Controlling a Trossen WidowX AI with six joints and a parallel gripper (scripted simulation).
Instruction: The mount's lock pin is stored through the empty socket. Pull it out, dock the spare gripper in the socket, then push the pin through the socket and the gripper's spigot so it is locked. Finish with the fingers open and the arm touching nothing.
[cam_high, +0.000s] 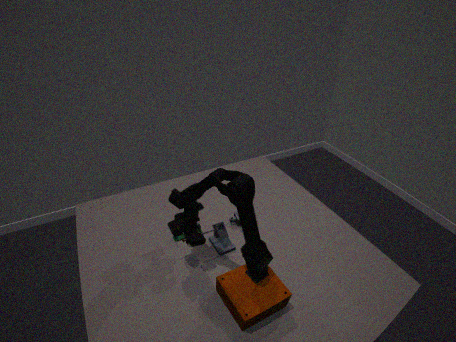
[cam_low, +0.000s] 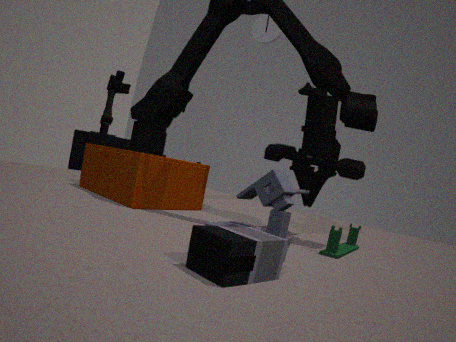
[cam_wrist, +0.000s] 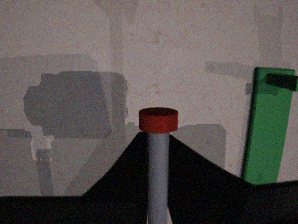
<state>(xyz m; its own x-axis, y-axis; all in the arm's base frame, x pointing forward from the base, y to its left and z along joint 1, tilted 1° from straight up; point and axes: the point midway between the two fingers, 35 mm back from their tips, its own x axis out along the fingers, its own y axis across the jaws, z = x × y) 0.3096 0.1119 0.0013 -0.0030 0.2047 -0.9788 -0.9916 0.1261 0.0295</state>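
My gripper is shut on the grey lock pin, whose red head stands beyond the fingertips. In the top view a thin line runs from the gripper toward the grey mount. In the exterior view the fingertips are just right of a tilted grey head above a short post. Whether the pin's far end is inside the socket is hidden. A small dark thing lies behind the arm; I cannot tell whether it is the spare gripper.
A green stand with two uprights is right of the fingers. A block with a black face and grey side is in front of the post. The arm's orange base and a small black arm are left in the exterior view.
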